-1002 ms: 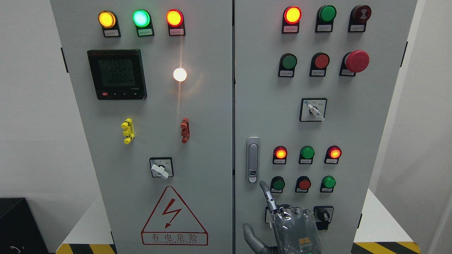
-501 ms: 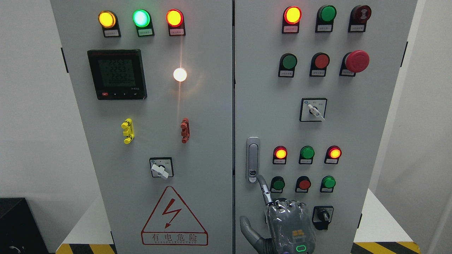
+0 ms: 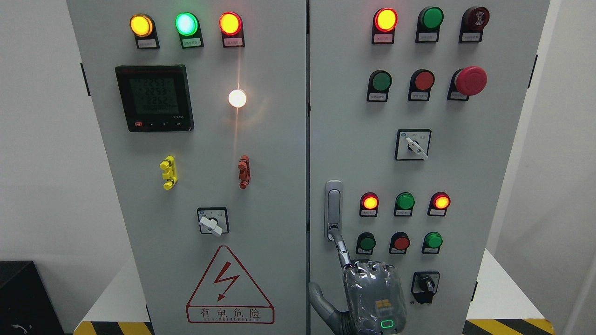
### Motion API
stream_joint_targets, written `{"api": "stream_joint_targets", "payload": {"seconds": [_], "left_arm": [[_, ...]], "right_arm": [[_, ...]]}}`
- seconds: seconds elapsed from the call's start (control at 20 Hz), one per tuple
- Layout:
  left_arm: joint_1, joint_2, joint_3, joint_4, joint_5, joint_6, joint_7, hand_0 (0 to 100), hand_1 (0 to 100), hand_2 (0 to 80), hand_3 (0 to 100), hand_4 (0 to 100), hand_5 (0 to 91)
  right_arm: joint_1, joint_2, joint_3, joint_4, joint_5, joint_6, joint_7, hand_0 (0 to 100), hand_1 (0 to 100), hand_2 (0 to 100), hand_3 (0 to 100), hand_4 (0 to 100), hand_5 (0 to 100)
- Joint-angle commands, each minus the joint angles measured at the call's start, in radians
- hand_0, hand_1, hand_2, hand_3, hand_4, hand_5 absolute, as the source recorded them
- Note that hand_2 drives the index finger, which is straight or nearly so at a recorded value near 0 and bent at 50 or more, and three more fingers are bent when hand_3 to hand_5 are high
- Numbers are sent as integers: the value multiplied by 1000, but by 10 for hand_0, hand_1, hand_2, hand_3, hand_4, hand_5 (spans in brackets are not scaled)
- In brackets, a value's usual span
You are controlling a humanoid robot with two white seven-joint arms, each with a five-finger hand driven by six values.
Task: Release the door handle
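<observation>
The silver door handle stands upright at the left edge of the cabinet's right door, flush in its recess. My right hand rises from the bottom edge right of the middle, wrapped in clear plastic. Its index finger slants up to the left, and the tip touches the round lock button at the handle's lower end. The other fingers are curled at the knuckles and the thumb sticks out to the left. The hand grasps nothing. My left arm is out of view.
Lit red and green lamps and push buttons sit just right of the handle. A black rotary switch lies beside my hand. The left door carries a meter, lamps and a red warning triangle.
My right hand has risen and shifted left. Its index fingertip moved from below the handle up onto the handle's lower end.
</observation>
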Motion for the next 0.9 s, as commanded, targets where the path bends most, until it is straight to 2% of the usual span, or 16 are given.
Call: {"api": "stream_joint_targets", "payload": {"seconds": [0.0, 0.7, 0.85], "left_arm": [[-26, 0, 0, 29, 0, 0, 1, 120, 556, 0, 0, 0, 0], [-26, 0, 0, 29, 0, 0, 1, 120, 556, 0, 0, 0, 0], [-26, 0, 0, 29, 0, 0, 1, 120, 556, 0, 0, 0, 0]], "right_arm": [[-15, 1, 24, 27, 1, 4, 2, 314, 244, 1, 1000, 1000, 1000], [-28, 1, 15, 45, 3, 27, 1, 319, 242, 6, 1000, 1000, 1000], [-28, 1, 17, 45, 1, 49, 1, 320, 242, 9, 1000, 1000, 1000]]}}
